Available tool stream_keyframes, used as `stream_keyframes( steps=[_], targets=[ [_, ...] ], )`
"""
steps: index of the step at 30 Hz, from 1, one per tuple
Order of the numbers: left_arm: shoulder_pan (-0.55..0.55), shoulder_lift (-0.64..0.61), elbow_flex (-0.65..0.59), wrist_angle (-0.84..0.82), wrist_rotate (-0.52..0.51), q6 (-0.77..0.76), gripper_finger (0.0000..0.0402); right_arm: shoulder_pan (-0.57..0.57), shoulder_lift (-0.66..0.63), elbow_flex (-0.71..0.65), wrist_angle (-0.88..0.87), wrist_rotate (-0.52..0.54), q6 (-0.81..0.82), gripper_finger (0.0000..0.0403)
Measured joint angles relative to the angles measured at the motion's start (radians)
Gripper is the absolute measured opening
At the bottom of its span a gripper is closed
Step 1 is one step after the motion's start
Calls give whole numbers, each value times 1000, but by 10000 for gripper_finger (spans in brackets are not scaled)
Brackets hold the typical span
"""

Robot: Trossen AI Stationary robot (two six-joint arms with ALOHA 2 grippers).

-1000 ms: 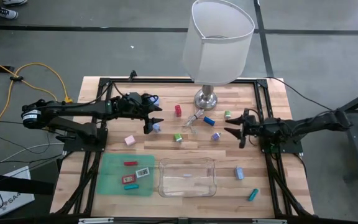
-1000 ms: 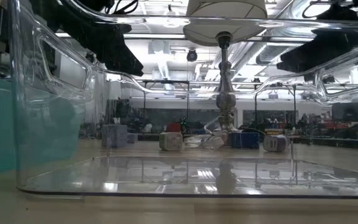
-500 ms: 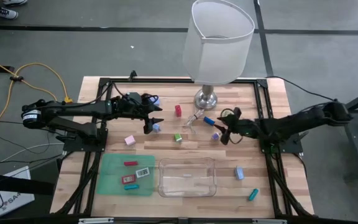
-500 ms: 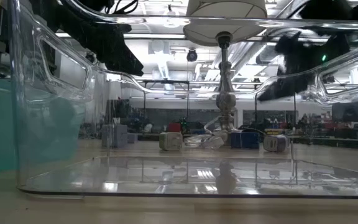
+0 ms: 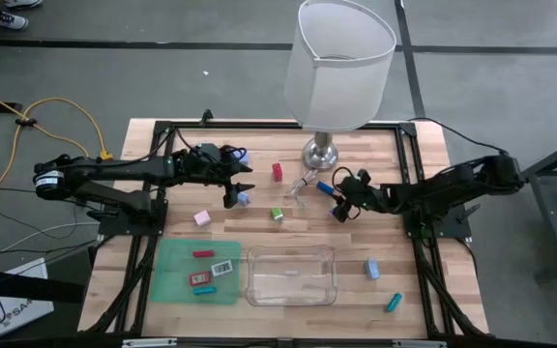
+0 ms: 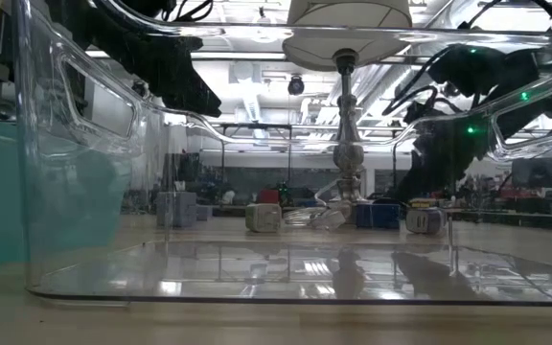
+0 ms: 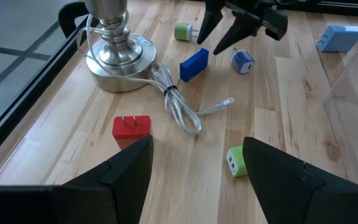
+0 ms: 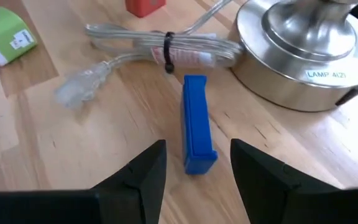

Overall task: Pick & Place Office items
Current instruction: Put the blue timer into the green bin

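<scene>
Blue and flat, a small stick-shaped block [image 8: 196, 121] lies on the wooden table [image 5: 404, 290] just beside the silver lamp base [image 8: 303, 56], and my right gripper [image 5: 341, 200] hangs over it with its fingers spread apart and nothing between them. From my right wrist the block sits just ahead of the gap between my two fingers [image 8: 135, 180], with the bundled clear cable [image 8: 166, 50] lying next to its far end. A purple and white block [image 7: 243, 61] lies near the blue one on its other side, and a green block [image 7: 235, 161] and a red block [image 7: 131, 126] rest farther along the cable.

My left gripper [image 5: 237, 189] waits over the left part of the table, fingers parted and empty, beside a small pale block [image 5: 243, 198]. A pink block [image 5: 201, 217] lies near it toward the front.

On the green mat [image 5: 172, 280] at the front left sit a few red, teal and white pieces [image 5: 209, 271]. The clear tray [image 5: 291, 275] lies just to the right of the mat. A light blue block [image 5: 371, 269] and a teal stick [image 5: 394, 303] rest on the front right of the table, well apart from the tray.
</scene>
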State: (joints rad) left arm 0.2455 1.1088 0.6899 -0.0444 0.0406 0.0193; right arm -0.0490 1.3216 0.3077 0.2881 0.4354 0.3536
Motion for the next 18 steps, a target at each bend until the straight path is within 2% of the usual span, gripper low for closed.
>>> stream_keyframes(
  steps=[18],
  targets=[
    [0,0,0,0,0,0,242,-27,11,0,6,-48,-10,166]
  ],
)
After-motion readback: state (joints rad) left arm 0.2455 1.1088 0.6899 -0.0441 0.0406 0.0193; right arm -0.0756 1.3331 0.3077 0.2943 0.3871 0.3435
